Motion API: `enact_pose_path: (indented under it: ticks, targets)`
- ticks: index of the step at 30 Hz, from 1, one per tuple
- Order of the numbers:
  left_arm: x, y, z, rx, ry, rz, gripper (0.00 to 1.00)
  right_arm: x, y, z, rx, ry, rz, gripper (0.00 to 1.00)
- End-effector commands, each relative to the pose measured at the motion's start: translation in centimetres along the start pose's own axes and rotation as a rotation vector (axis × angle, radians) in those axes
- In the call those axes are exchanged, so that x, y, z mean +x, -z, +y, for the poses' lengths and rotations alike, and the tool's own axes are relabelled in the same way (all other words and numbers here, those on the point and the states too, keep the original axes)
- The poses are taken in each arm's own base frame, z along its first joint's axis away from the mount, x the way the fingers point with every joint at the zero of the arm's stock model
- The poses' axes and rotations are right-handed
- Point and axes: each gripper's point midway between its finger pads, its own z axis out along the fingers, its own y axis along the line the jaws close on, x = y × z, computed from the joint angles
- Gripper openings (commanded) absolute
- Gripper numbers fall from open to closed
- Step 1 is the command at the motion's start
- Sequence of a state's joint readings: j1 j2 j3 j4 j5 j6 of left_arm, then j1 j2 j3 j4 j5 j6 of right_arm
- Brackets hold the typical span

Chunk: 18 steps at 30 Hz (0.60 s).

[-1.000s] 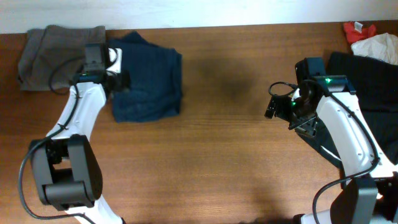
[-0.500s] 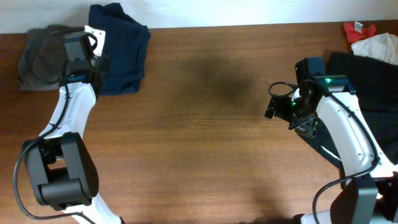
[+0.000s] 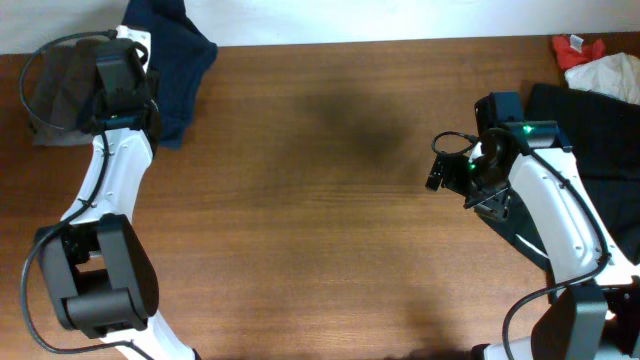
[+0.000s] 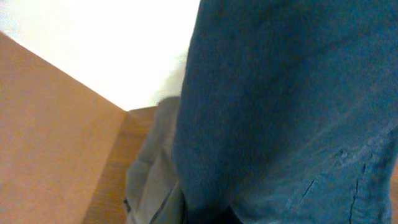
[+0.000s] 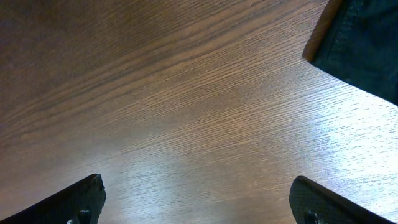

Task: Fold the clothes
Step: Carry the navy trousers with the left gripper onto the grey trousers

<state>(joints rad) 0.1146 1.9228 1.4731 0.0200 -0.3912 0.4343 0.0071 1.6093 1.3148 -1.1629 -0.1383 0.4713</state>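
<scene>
Left end effector is at the far left corner of the table, pressed together and pinching the navy shorts. Its fingertips are buried in the fabric and cannot be made out from above. The shorts are bunched at the table's back edge, with their upper part reaching past the edge over the white background and their lower part hanging over the wood. In the left wrist view the navy cloth fills most of the picture, with a seam running near its lower right side. Just beside the shorts, on the left, lies a grey garment, crumpled on the table corner and touching the navy fabric.

On the other side, the right end effector hovers over bare wood with its fingers spread wide and nothing between them. A black garment lies near it at the table's right edge, and its corner shows at the upper right of the right wrist view. A white cloth and something small and red sit at the far right corner.
</scene>
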Motion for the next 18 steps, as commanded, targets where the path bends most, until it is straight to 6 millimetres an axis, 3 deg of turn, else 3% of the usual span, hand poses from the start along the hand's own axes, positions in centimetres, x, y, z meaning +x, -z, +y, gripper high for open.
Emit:
enact_pose_path:
  ticks: [1,5,13,18]
  targets:
    - [-1.6,0.2,2.5,-0.078,0.034,-0.031,0.00,-0.4,0.4,0.0,0.004,0.001,-0.020,0.98]
    - [-1.2,-0.3,3.7,-0.087,0.066,-0.034,0.00,-0.4,0.4,0.0,0.004,0.001,-0.020,0.98]
    - [1.3,-3.3,6.2,-0.091,0.152,-0.045,0.01,-0.4,0.4,0.0,0.004,0.001,-0.020,0.98]
    - [1.9,-5.0,6.1,0.012,0.169,-0.104,0.08,-0.4,0.4,0.0,0.004,0.001,-0.020,0.98]
